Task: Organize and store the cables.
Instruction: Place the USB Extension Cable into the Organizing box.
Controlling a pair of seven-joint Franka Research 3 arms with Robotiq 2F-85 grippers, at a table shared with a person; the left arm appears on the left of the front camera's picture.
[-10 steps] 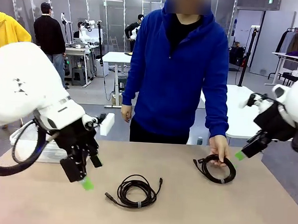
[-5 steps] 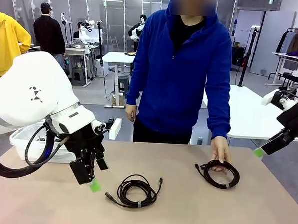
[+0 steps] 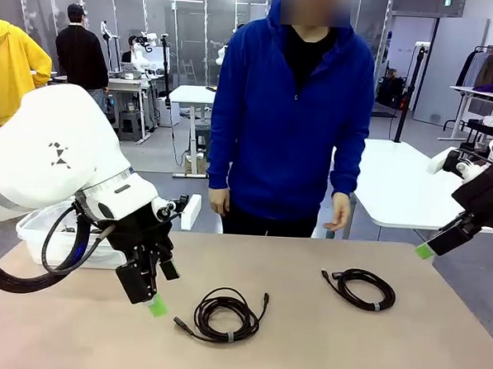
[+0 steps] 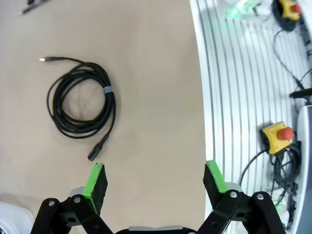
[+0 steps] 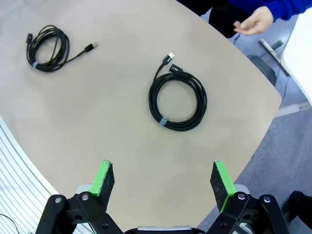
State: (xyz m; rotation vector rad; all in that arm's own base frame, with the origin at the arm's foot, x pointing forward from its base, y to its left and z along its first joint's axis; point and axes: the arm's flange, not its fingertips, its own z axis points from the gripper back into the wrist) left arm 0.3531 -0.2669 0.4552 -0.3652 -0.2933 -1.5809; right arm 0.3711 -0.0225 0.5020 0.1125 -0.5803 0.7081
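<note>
Cables lie loose, one beside wide left hand, another near wide right hand.

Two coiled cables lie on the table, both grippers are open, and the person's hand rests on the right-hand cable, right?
Not quite. The person's hand hovers clear of the right-hand cable, as the front view shows. The rest holds: that cable and the other cable lie coiled on the table, and the left gripper and right gripper are open.
</note>
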